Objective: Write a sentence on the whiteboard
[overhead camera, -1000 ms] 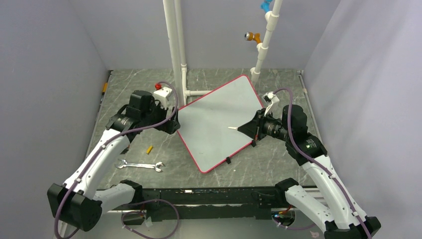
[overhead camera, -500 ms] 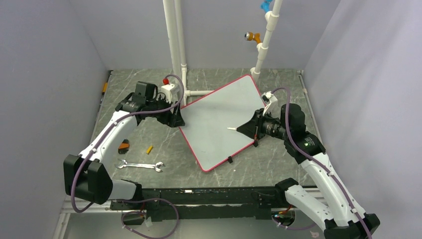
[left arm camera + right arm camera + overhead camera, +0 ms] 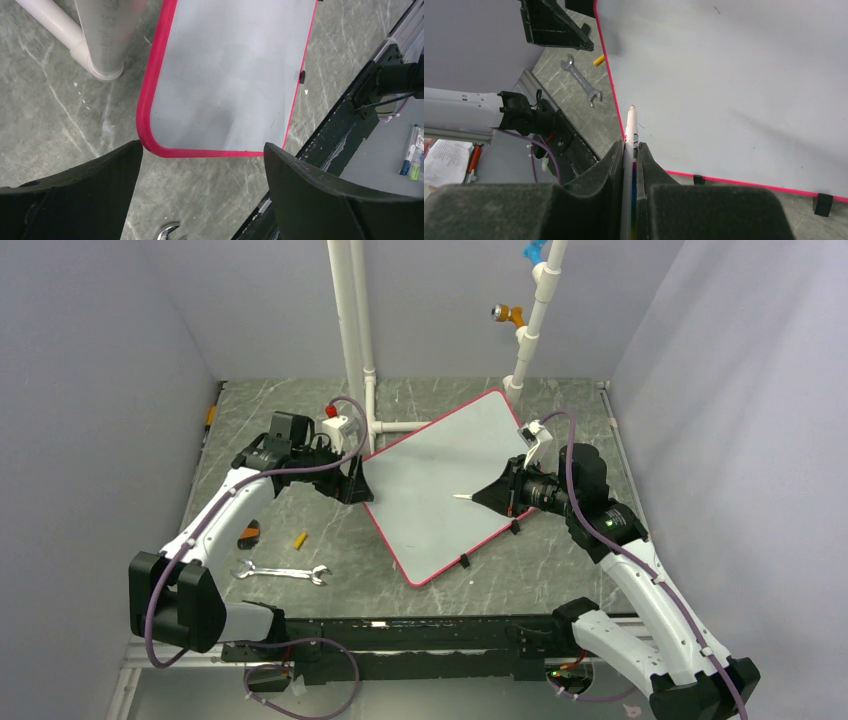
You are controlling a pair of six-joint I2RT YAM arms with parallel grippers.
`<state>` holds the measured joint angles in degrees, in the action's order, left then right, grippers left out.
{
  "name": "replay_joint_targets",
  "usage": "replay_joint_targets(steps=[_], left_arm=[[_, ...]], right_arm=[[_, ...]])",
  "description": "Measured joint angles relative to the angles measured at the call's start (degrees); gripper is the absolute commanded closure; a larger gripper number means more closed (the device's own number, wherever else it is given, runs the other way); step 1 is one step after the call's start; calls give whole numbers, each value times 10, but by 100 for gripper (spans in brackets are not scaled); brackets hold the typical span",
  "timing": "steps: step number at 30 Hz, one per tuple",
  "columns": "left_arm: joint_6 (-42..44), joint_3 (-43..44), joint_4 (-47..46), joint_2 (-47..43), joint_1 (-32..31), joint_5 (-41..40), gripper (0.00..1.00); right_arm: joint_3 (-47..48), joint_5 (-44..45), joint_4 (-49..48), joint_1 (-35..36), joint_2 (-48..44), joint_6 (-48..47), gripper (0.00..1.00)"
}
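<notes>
Pinching marker (image 3: pixel 631 125) over whiteboard (image 3: pixel 430 470)

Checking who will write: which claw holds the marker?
The right claw, shut on the white marker; the left claw stands open and empty beside the whiteboard.

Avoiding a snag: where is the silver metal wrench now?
Top view: the silver double-ended metal wrench lies flat left of the near corner of the red-framed whiteboard, just nearer the bases than the small yellow piece.
</notes>
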<state>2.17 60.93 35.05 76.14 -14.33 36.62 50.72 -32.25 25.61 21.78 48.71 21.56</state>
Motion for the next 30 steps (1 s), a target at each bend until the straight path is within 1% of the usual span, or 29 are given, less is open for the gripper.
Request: replay_joint_targets(steps=[2,4,6,9,17,24,27,29,30], left_arm=[[2,0,-2,-6,2,1,2],[1,0,-3,-13,5,2,4],[1,0,-5,-19,10,6,9],[-1,0,-11,-20,16,17,19],[-1,0,-13,-1,19,51,38],[-1,0,-14,12,23,71,44],[-3,0,-14,16,24,87,49],[-3,0,-14,20,24,98,49],[-4,0,-15,22,24,104,47]], right_arm=[[0,0,0,0,0,0,100],[0,0,0,0,0,0,100],[0,0,0,0,0,0,100],[0,0,0,0,0,-1,100],[0,0,0,0,0,-1,100],[0,-4,-2,0,0,-1,100],[0,-9,-4,0,0,-1,100],[0,-10,-4,0,0,-1,100],[0,-11,-4,0,0,-1,100]])
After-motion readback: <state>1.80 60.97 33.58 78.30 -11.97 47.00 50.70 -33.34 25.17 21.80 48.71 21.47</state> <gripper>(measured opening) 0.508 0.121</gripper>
